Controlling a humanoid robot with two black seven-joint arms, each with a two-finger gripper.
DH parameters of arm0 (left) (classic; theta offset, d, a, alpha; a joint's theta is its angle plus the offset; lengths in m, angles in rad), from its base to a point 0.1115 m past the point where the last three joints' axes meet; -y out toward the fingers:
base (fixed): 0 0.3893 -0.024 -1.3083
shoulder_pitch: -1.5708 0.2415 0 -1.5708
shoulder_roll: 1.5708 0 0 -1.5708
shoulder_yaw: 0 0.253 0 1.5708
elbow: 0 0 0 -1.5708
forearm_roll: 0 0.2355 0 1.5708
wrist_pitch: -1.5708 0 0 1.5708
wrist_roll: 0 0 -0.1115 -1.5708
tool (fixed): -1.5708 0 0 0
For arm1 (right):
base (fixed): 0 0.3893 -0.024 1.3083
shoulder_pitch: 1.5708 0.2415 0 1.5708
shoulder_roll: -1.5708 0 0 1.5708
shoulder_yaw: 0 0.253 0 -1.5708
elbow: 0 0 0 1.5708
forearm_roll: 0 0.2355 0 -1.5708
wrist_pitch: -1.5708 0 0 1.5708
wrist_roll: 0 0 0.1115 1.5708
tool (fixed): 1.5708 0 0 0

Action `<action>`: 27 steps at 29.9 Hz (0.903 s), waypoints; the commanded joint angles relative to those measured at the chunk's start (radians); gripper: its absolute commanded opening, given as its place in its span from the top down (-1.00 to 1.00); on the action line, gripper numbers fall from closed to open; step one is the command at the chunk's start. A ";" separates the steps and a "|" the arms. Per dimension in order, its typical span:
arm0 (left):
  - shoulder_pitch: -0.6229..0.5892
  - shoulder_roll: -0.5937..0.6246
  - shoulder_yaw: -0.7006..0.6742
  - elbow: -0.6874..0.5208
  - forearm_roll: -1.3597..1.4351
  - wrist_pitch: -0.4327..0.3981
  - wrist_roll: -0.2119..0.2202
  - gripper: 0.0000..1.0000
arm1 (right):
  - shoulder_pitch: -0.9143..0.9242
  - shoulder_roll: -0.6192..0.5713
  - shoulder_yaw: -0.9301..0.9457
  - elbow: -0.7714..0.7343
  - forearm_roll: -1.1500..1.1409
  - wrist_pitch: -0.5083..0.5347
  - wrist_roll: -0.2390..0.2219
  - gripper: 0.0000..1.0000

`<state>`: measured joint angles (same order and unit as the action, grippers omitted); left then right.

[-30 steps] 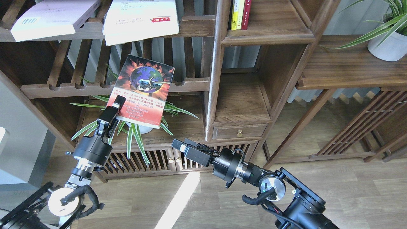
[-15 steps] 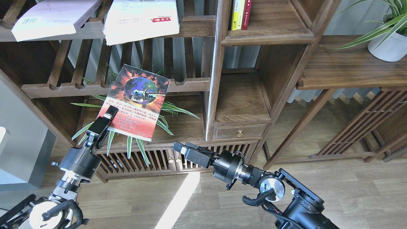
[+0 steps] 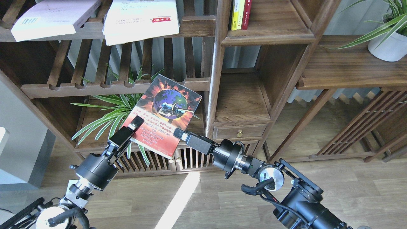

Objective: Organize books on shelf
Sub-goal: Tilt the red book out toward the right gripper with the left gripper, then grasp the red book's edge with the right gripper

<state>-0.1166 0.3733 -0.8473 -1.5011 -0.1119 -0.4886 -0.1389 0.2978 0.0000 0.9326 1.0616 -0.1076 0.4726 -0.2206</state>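
Observation:
My left gripper (image 3: pixel 136 121) is shut on the lower left edge of the dark red-black book (image 3: pixel 167 109) and holds it tilted in the air, in front of the lower slatted rack. My right gripper (image 3: pixel 178 134) reaches up from the right, its tip at the book's lower right edge; I cannot tell whether its fingers are open or shut. The pale lavender book (image 3: pixel 51 17) and the larger white book with a red mark (image 3: pixel 141 19) lie flat on the top slatted rack. The narrow shelf compartment (image 3: pixel 240 101) is just right of the held book, its board bare.
A spider plant (image 3: pixel 116 109) stands behind and left of the held book. The compartment above holds upright yellow and red books (image 3: pixel 240 14). A small drawer (image 3: pixel 239 131) sits under the shelf. A white plant pot (image 3: pixel 386 47) stands on the wide board at right.
My left gripper has carried the book to the right, towards the narrow compartment. My right gripper now meets the book's lower right edge.

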 commanded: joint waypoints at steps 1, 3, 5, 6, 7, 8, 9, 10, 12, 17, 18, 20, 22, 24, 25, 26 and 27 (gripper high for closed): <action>0.000 0.002 0.001 -0.005 0.000 0.000 0.001 0.97 | 0.020 0.000 0.003 -0.003 0.013 -0.002 -0.002 -0.99; -0.002 0.002 -0.001 -0.010 0.000 0.000 0.002 0.97 | 0.032 0.000 0.005 -0.012 0.022 -0.003 -0.002 -0.99; -0.002 0.001 0.001 -0.010 0.000 0.000 0.004 0.97 | 0.046 0.000 0.003 -0.020 0.026 -0.005 -0.002 -0.99; -0.003 -0.002 0.001 -0.010 0.000 0.000 0.008 0.97 | 0.055 0.000 0.000 -0.020 0.026 -0.006 -0.002 -0.99; -0.002 -0.007 0.002 -0.010 0.000 0.000 0.013 0.97 | 0.060 0.000 -0.001 -0.022 0.026 -0.008 -0.002 -0.99; -0.002 -0.010 0.002 -0.010 0.000 0.000 0.021 0.97 | 0.063 0.000 -0.003 -0.022 0.026 -0.008 -0.002 -0.99; -0.003 -0.011 0.002 -0.010 0.000 0.000 0.028 0.97 | 0.066 0.000 -0.003 -0.022 0.028 -0.008 -0.002 -0.99; -0.003 -0.014 0.002 -0.010 0.000 0.000 0.031 0.97 | 0.066 0.000 -0.005 -0.022 0.028 -0.008 -0.002 -0.99; -0.003 -0.014 0.002 -0.010 0.000 0.000 0.033 0.97 | 0.066 0.000 -0.009 -0.022 0.028 -0.008 -0.003 -0.98; -0.003 -0.014 0.002 -0.013 0.000 0.000 0.033 0.97 | 0.064 0.000 -0.011 -0.022 0.031 -0.009 -0.006 -0.83; -0.003 -0.014 0.001 -0.013 0.000 0.000 0.033 0.97 | 0.064 0.000 -0.011 -0.022 0.031 -0.009 -0.006 -0.80; -0.002 -0.014 0.002 -0.013 0.000 0.000 0.033 0.96 | 0.064 0.000 -0.012 -0.022 0.031 -0.009 -0.008 -0.75; 0.000 -0.013 0.002 -0.013 0.000 0.000 0.033 0.96 | 0.066 0.000 -0.020 -0.022 0.031 -0.009 -0.008 -0.71; 0.000 -0.013 0.002 -0.013 0.000 0.000 0.033 0.95 | 0.069 0.000 -0.023 -0.022 0.031 -0.009 -0.008 -0.68; 0.002 -0.013 0.004 -0.013 0.000 0.000 0.033 0.95 | 0.070 0.000 -0.023 -0.023 0.031 -0.009 -0.008 -0.67; 0.002 -0.013 0.007 -0.013 0.000 0.000 0.033 0.95 | 0.070 0.000 -0.023 -0.023 0.032 -0.009 -0.008 -0.67; 0.002 -0.013 0.007 -0.013 0.000 0.000 0.033 0.95 | 0.072 0.000 -0.023 -0.023 0.032 -0.009 -0.008 -0.67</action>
<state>-0.1159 0.3601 -0.8451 -1.5139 -0.1119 -0.4887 -0.1058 0.3661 0.0000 0.9106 1.0394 -0.0763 0.4632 -0.2287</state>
